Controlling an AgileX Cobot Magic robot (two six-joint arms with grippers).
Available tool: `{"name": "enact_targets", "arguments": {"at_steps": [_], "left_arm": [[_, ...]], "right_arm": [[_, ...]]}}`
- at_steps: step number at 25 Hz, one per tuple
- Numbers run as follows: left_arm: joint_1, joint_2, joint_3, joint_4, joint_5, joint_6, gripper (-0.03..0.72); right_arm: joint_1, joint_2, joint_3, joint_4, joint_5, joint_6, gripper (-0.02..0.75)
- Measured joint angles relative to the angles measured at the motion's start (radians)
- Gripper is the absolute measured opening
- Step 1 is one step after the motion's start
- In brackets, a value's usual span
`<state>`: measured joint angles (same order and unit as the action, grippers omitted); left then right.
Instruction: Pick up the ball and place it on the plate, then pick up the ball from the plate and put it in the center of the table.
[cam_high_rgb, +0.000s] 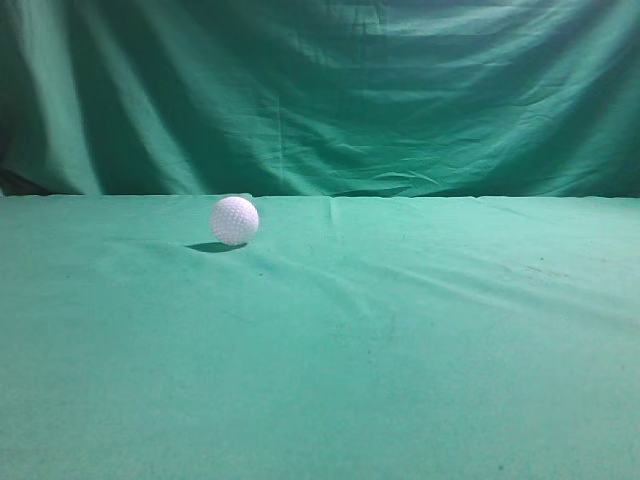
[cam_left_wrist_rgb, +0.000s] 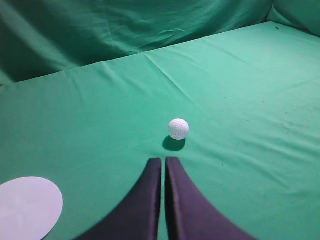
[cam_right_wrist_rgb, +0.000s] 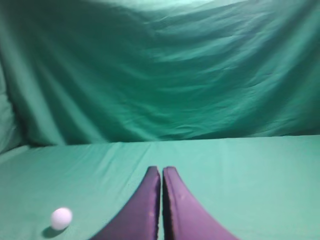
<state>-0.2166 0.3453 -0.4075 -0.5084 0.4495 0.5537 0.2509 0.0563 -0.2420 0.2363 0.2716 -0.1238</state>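
The white dimpled ball (cam_high_rgb: 234, 220) rests on the light green table (cam_high_rgb: 400, 340), left of the middle in the exterior view. In the left wrist view the ball (cam_left_wrist_rgb: 178, 128) lies just beyond my left gripper (cam_left_wrist_rgb: 163, 161), which is shut and empty. A white plate (cam_left_wrist_rgb: 25, 206) lies at the lower left of that view, partly cut off. In the right wrist view the ball (cam_right_wrist_rgb: 61, 218) sits at the lower left, well left of my right gripper (cam_right_wrist_rgb: 161, 170), which is shut and empty. Neither gripper shows in the exterior view.
A darker green folded backdrop cloth (cam_high_rgb: 320, 90) hangs behind the table's far edge. The table cloth has faint creases.
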Motion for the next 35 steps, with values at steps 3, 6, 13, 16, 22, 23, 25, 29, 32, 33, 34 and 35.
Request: {"name": "enact_targets", "arguments": {"at_steps": [3,6,13,16,22,23,25,29,32,33,34,35], "left_arm": [[0.0,0.0,0.0,0.0,0.0,0.0,0.0],[0.0,0.0,0.0,0.0,0.0,0.0,0.0],[0.0,0.0,0.0,0.0,0.0,0.0,0.0],[0.0,0.0,0.0,0.0,0.0,0.0,0.0],[0.0,0.0,0.0,0.0,0.0,0.0,0.0],[0.0,0.0,0.0,0.0,0.0,0.0,0.0],[0.0,0.0,0.0,0.0,0.0,0.0,0.0],[0.0,0.0,0.0,0.0,0.0,0.0,0.0],[0.0,0.0,0.0,0.0,0.0,0.0,0.0],[0.0,0.0,0.0,0.0,0.0,0.0,0.0],[0.0,0.0,0.0,0.0,0.0,0.0,0.0],[0.0,0.0,0.0,0.0,0.0,0.0,0.0]], "right_arm": [[-0.065,-0.054,0.04,0.004,-0.014,-0.002,0.0],[-0.118,-0.066,0.084,0.006,-0.026,-0.002,0.0],[-0.191,-0.066,0.194,0.016,-0.037,-0.002,0.0],[-0.191,-0.066,0.251,0.02,-0.05,-0.002,0.0],[-0.191,-0.066,0.267,0.013,-0.002,-0.004,0.0],[-0.191,-0.066,0.267,0.013,0.007,-0.004,0.0],[-0.191,-0.066,0.267,0.011,0.046,-0.005,0.0],[-0.191,-0.066,0.27,0.009,0.117,-0.005,0.0],[-0.191,-0.066,0.27,0.007,0.121,-0.005,0.0],[-0.191,-0.066,0.27,0.007,0.121,-0.005,0.0],[-0.191,-0.066,0.27,0.007,0.121,-0.005,0.0],[-0.191,-0.066,0.27,0.007,0.123,-0.005,0.0]]}}
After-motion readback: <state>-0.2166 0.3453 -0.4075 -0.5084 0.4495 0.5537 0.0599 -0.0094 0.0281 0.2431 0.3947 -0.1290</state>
